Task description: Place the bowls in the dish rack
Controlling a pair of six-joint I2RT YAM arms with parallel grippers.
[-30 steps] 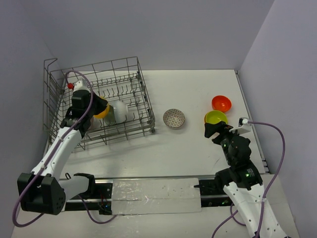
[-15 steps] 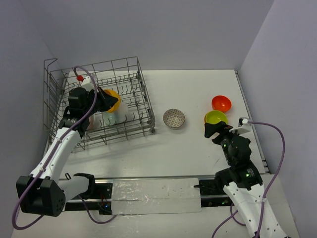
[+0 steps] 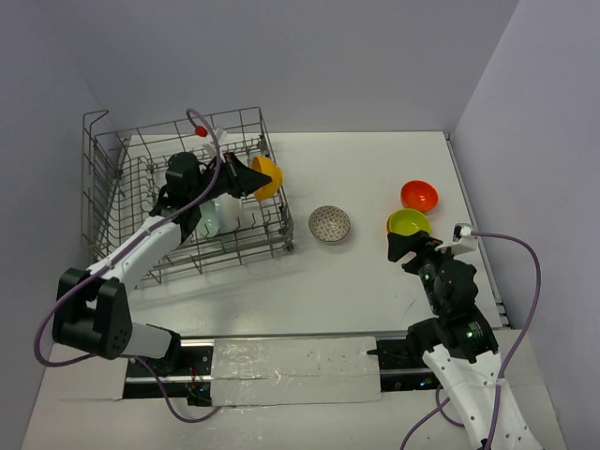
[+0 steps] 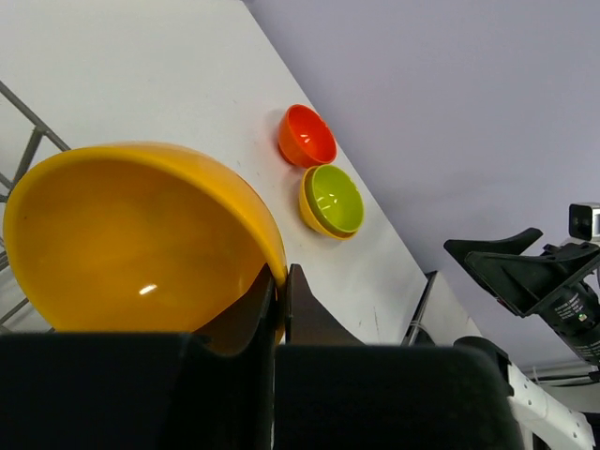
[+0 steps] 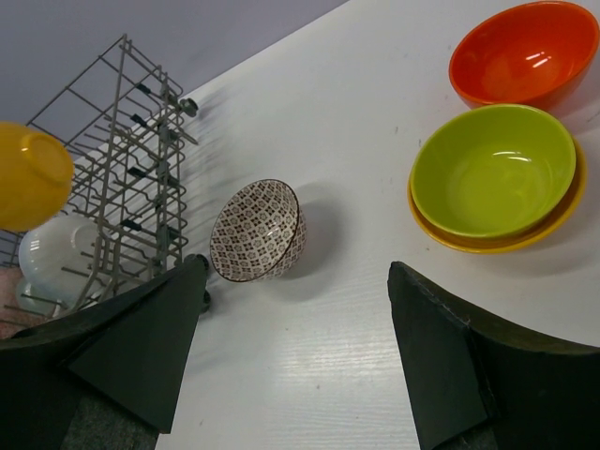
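My left gripper (image 3: 246, 176) is shut on the rim of an orange-yellow bowl (image 3: 266, 176) and holds it in the air over the right wall of the grey wire dish rack (image 3: 103, 178). The left wrist view shows the fingers pinching that bowl (image 4: 141, 244). A white bowl (image 3: 226, 212) lies inside the rack. On the table are a speckled bowl (image 3: 329, 224), a red bowl (image 3: 419, 195) and a lime green bowl (image 3: 409, 222) nested in an orange one. My right gripper (image 3: 405, 246) is open and empty, near the lime green bowl.
In the right wrist view the speckled bowl (image 5: 255, 232) lies tilted just beyond my open fingers, the rack's wall (image 5: 141, 159) to its left, and the lime green bowl (image 5: 492, 169) and red bowl (image 5: 525, 52) to the right. Walls close in the table.
My left gripper has carried the orange-yellow bowl up and to the right, from the rack's middle to over its right wall. The right arm has not moved.
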